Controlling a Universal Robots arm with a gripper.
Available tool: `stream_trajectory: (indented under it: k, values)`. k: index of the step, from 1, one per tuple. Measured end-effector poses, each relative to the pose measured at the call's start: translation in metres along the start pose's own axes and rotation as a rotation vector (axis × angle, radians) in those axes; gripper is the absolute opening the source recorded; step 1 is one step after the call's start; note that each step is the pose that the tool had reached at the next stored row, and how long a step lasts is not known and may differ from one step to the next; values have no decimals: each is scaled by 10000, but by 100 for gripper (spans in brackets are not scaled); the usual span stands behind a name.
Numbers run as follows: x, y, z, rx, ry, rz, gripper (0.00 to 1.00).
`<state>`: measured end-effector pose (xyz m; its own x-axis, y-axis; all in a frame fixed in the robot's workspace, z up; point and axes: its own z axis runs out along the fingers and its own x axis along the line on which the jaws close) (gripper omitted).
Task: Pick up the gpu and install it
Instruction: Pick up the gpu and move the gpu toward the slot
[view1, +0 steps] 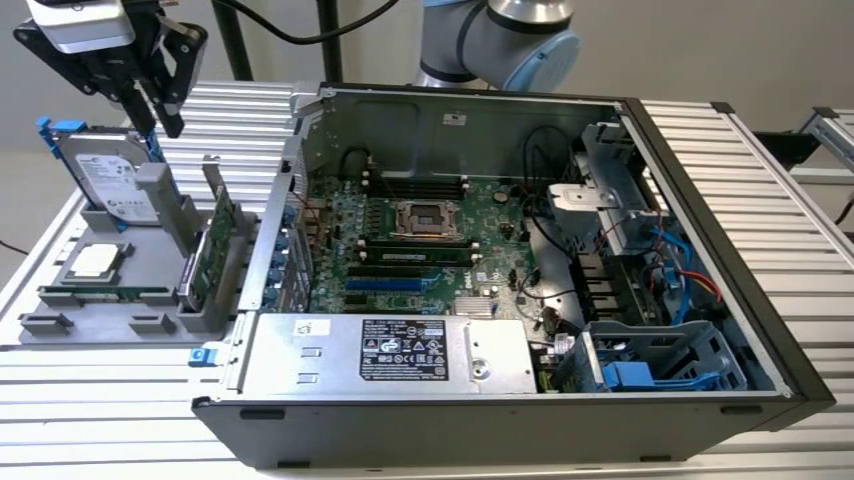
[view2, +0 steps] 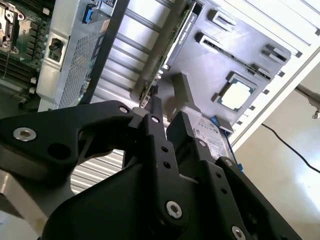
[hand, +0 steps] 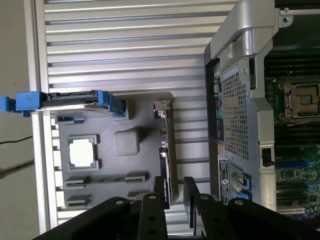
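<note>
Ribbed aluminium slats form the table (view1: 120, 400) under everything, and at the exterior view's left a grey holder tray (view1: 94, 332) rests on it. We find the gpu (view1: 207, 255) standing on its long edge in a slot of that tray. It is upright, with its green board face showing, on the side of the tray nearest the open computer case (view1: 694, 300). Its silver end bracket (hand: 161, 106) sits at the end toward the hard drive (view1: 114, 180). The card has not been lifted.

We see the gripper (view1: 155, 118) hanging well above the tray and apart from the card. Its black fingers (hand: 161, 200) are spread with a clear gap between them, and they hold nothing. In the first wrist view the card's top edge runs close beside one fingertip.

Also in the tray we note a square processor chip (view1: 91, 262) lying flat and a narrow green memory stick (view1: 107, 295) on edge. The silver hard drive, in its blue frame, stands upright at the far end.

Just beside the tray the case lies on its side with the panel off. Inside we see the motherboard (view1: 400, 240) with its bare processor socket (view1: 430, 215). The grey power supply (view1: 387, 350) lies along the near edge.
</note>
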<state>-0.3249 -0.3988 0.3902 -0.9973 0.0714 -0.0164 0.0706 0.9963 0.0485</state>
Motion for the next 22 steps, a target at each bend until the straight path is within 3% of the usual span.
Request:
stream_trajectory:
  k: [22]
  values:
    - [1, -3, 73, 1, 6, 1, 100]
